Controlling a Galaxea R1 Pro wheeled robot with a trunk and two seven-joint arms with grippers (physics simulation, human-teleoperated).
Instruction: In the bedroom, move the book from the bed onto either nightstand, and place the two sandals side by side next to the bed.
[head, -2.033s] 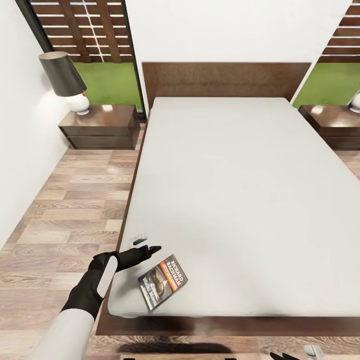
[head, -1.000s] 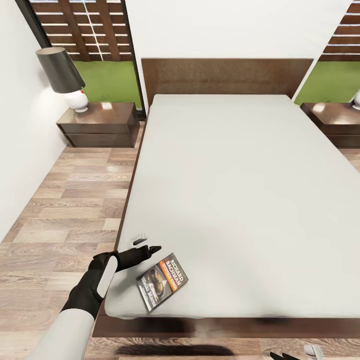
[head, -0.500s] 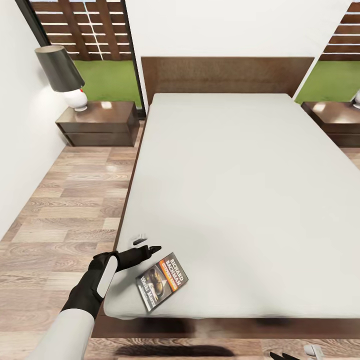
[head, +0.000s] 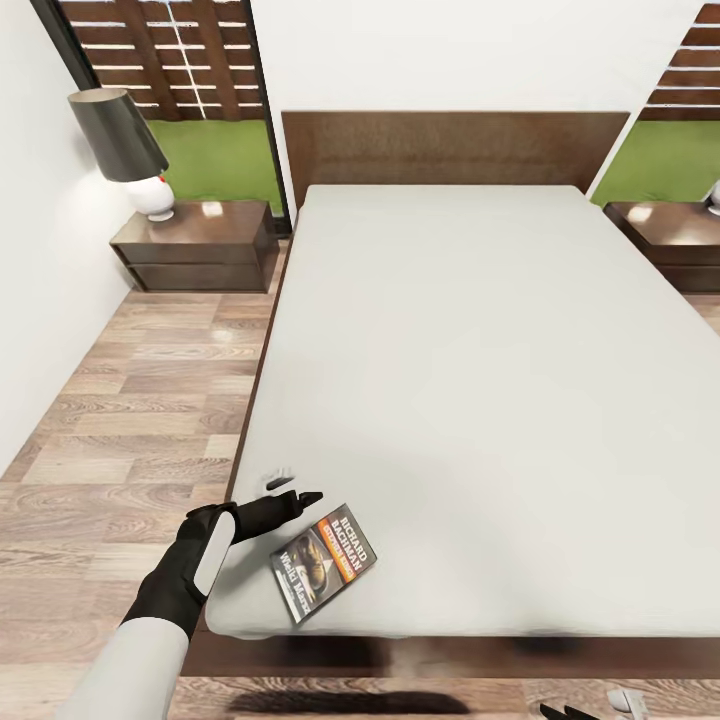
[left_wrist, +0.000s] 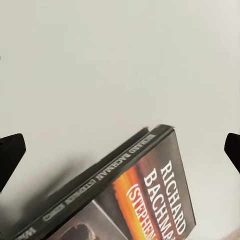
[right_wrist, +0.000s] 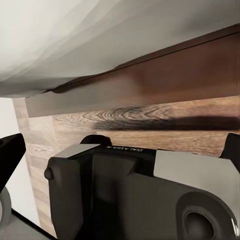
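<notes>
Left gripper (head: 292, 492) spread wide, hovering just beside the book (head: 323, 563) — flat near the bed (head: 480, 380) corner.

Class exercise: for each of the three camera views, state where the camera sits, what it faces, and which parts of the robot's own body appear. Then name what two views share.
Head view: on the robot's head, looking down over the bed; the left hand reaches beside the book.
Left wrist view: near the left hand, facing the book on the mattress; dark fingertips at both edges.
Right wrist view: near the right hand, facing the bed frame and floor; the robot's grey base shows.
Shared: the book, in head and left wrist views.
</notes>
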